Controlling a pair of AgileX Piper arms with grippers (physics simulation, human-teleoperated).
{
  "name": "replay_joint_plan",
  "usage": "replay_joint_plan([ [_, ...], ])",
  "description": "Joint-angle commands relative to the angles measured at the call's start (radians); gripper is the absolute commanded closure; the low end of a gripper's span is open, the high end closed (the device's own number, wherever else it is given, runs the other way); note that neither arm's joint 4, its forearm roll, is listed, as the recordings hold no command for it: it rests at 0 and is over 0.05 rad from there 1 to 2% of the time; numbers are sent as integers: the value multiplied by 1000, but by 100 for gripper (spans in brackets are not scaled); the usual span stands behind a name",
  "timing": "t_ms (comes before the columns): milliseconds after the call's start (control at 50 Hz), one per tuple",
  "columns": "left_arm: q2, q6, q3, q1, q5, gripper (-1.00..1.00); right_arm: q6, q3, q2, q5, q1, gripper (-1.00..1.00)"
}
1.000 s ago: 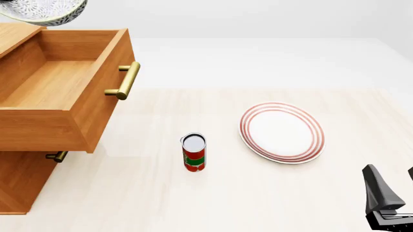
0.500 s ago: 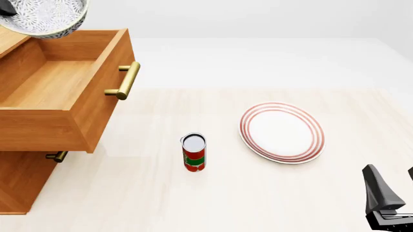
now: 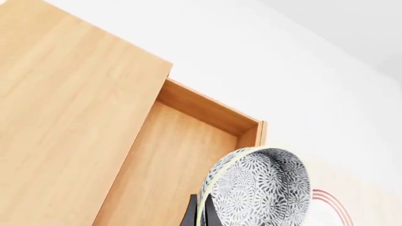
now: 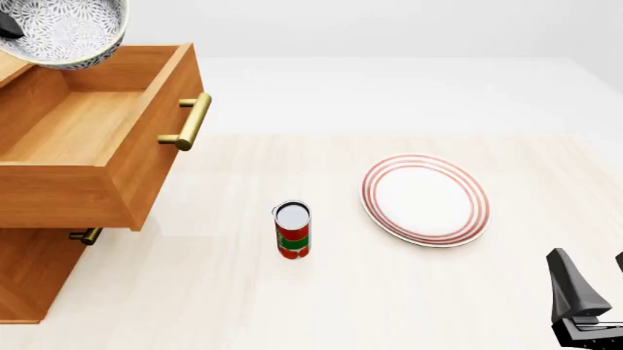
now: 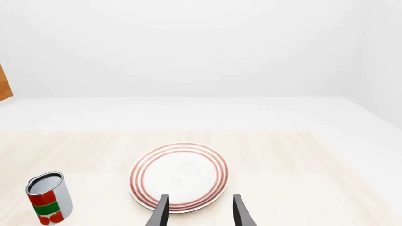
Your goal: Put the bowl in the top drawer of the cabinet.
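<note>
plate [image 4: 425,199]: flat, white with red rings, sitting on the light wood table [image 4: 292,306] | can [image 4: 292,230]: upright, open silver top, red and green label, left of the plate and a bit nearer the camera, not touching it | table beyond the plate turns plain white

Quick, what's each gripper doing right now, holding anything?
Left gripper: shut on the bowl rim, above the open top drawer.
Right gripper: open, empty.
</note>
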Motion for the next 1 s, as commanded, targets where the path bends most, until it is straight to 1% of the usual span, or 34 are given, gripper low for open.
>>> replay_joint_plan([
  [20, 16, 9, 11, 21, -15, 100, 0, 0, 0, 0, 0, -100],
  [460, 55, 27, 42, 47, -39, 100, 0, 0, 0, 0, 0, -100],
  [1000, 55, 40, 58, 55, -36, 100, 0, 0, 0, 0, 0, -100],
])
